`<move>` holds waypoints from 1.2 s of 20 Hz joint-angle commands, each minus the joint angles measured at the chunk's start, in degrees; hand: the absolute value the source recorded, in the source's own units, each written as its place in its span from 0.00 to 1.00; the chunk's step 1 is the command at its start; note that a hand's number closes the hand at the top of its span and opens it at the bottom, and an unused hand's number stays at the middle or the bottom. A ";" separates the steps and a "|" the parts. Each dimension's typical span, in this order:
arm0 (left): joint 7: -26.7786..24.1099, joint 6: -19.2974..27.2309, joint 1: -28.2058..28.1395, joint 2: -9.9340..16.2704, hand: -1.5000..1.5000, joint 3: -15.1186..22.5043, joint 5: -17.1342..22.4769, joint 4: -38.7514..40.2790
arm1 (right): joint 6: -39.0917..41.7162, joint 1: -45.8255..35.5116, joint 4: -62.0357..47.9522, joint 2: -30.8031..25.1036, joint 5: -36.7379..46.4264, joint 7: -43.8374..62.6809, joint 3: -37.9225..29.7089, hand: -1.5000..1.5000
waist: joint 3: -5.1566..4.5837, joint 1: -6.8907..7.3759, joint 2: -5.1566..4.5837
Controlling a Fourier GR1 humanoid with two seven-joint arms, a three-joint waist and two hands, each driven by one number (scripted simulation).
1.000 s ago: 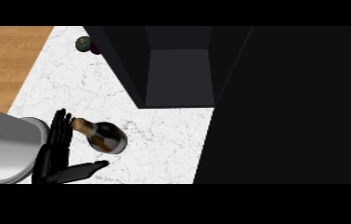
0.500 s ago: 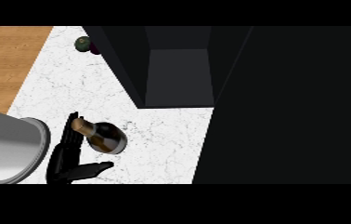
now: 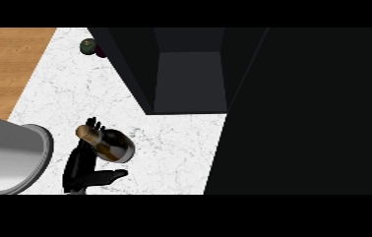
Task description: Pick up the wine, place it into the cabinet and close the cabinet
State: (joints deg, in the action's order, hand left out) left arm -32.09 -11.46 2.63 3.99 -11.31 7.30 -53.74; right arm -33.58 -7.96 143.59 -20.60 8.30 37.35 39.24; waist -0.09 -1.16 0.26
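The wine bottle [image 3: 111,146] stands on the white marble counter [image 3: 174,147] at the lower left, dark glass with a tan cork top. My left hand [image 3: 80,167] is against its left side. The fingers [image 3: 92,124] are straight and reach up past the neck, and the thumb [image 3: 109,175] points right just below the bottle, apart from it. The bottle hides part of the hand. The dark cabinet [image 3: 189,78] stands open up and to the right of the bottle. My right hand shows nowhere.
A wide black panel [image 3: 298,113], seemingly the cabinet's door, fills the right side. A small dark green round object [image 3: 88,45] lies at the counter's far left corner. A wooden surface [image 3: 22,64] borders the counter on the left. A round grey object [image 3: 18,157] fills the lower left.
My left hand has moved right and closed in on the bottle, its fingers now behind the neck. The bottle and cabinet have not moved.
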 commanded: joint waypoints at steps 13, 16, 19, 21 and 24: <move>-8.79 2.05 2.60 -2.32 1.00 -0.45 -0.30 6.21 | -1.23 6.02 9.74 -3.15 6.79 -1.53 3.61 0.00 | 0.07 0.25 0.05; -12.39 4.19 4.67 -3.04 1.00 -0.24 -1.57 8.30 | -2.70 4.60 5.86 -1.05 9.40 -1.52 6.46 0.00 | 0.03 0.33 -0.02; -12.34 0.70 0.95 -0.54 1.00 1.61 -2.50 4.49 | -2.51 3.28 8.59 -3.53 5.86 0.24 0.74 0.00 | 0.05 0.65 0.06; -10.03 -2.42 6.77 2.91 1.00 0.46 -1.57 8.15 | -1.07 3.40 10.86 -5.65 2.84 0.90 -0.52 0.00 | 0.03 0.25 -0.06; -13.56 -5.77 5.84 1.68 1.00 4.56 -4.78 10.16 | -1.99 4.38 8.12 -4.77 3.05 -2.73 1.53 0.00 | 0.03 0.13 -0.04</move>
State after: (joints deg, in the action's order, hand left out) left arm -44.65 -14.08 7.72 5.43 -9.81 4.73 -44.60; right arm -36.00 -5.58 143.34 -24.18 7.58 32.58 40.46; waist -0.06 -1.01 0.24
